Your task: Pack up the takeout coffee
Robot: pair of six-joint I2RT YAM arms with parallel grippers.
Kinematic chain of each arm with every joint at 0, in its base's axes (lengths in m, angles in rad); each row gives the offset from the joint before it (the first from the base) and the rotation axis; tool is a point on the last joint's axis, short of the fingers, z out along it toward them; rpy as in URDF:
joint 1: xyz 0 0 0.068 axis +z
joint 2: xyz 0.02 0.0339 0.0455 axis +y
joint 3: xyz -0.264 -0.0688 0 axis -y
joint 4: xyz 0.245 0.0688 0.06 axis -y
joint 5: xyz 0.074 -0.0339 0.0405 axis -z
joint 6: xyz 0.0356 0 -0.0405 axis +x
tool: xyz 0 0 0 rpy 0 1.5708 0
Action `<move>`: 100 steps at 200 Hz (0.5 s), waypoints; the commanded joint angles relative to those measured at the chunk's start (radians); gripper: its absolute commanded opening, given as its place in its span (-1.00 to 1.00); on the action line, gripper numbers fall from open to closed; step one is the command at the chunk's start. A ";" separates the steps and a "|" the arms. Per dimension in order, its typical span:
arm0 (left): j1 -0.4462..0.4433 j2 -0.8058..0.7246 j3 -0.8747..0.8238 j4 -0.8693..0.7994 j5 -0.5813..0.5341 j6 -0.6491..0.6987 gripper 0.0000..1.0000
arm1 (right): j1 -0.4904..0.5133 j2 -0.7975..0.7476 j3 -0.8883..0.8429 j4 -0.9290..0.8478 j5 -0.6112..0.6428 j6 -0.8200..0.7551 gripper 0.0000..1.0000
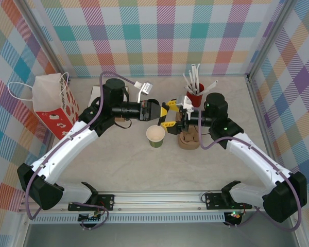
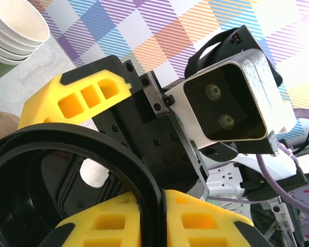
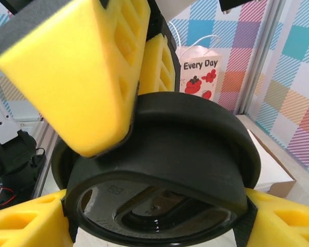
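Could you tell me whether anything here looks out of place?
The black lid is off the green cup: the left gripper pinches its rim in mid-air, while the cup stands open on the table.

On the surface [image 1: 159, 170], the bag [image 1: 54, 105] stands at far left, with the box [image 1: 95, 94] just right of it, toward the back. The straw cup [image 1: 195, 96] stands at the back, right of centre. The carrier [image 1: 189, 140] lies in front of it, and the cup stack [image 1: 155, 135] stands just left of the carrier. Above and behind the stack, the left pincer [image 1: 160, 109] and right pincer [image 1: 170, 114] meet at the lid [image 3: 159, 170]. Its rim sits between the left one's fingers, and the right one's fingers flank it on both sides.
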 commanded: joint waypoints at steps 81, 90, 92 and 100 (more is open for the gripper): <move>-0.003 -0.129 -0.016 -0.273 -0.471 0.154 0.42 | 0.009 0.079 0.261 -0.692 0.196 -0.145 0.47; -0.003 -0.159 -0.030 -0.307 -0.573 0.155 0.45 | 0.019 0.105 0.295 -0.750 0.236 -0.133 0.47; -0.003 -0.167 -0.034 -0.312 -0.595 0.156 0.46 | 0.023 0.113 0.302 -0.763 0.244 -0.131 0.47; -0.002 -0.197 -0.055 -0.334 -0.676 0.158 0.47 | 0.039 0.142 0.339 -0.819 0.284 -0.126 0.48</move>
